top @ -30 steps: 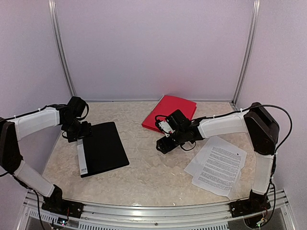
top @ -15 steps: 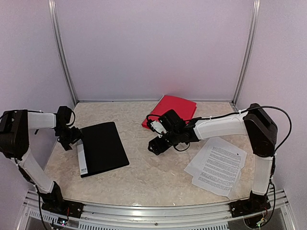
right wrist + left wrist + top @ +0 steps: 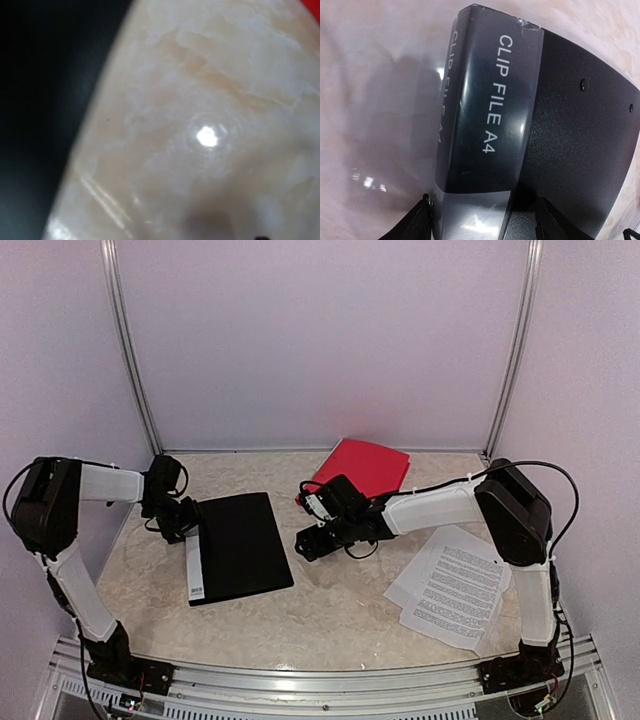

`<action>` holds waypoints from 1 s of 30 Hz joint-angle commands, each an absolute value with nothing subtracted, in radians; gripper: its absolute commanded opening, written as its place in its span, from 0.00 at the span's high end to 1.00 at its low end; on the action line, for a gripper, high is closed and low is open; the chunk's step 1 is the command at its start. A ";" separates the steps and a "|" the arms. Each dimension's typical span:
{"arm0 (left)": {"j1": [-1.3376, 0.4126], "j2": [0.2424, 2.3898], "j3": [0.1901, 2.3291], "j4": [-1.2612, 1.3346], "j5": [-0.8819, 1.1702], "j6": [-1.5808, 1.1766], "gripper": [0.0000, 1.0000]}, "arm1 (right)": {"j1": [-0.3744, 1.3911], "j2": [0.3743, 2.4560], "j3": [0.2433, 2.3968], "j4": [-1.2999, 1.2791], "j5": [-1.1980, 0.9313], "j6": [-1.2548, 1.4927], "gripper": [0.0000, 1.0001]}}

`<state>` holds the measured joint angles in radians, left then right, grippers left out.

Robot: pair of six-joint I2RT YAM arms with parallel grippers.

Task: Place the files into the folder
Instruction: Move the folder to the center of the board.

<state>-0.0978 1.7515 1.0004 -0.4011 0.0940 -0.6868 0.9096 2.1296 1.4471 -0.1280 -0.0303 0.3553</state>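
Nearest the bases, the papers [image 3: 455, 590] lay fanned on the right of the table [image 3: 330, 615], their long side slanting away, well apart from the closed black folder [image 3: 245, 545] at centre-left. The right gripper [image 3: 308, 543] hovered between the two, jaws wide and holding nothing: the nearer arm, with the papers back towards its own right. The left gripper [image 3: 188, 527] straddled the folder's spine [image 3: 485, 115], spread, not clamped. Farthest back lay a red folder [image 3: 365, 465].
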 commanded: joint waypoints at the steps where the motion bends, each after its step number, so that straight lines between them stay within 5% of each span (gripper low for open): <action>1: -0.240 1.836 1.045 -0.402 0.113 -0.665 0.34 | 0.918 2.146 1.456 -0.094 0.030 0.440 0.20; 30: -0.708 2.015 1.317 -0.456 0.095 -0.656 0.39 | 0.974 1.788 0.940 -0.064 0.142 0.707 0.22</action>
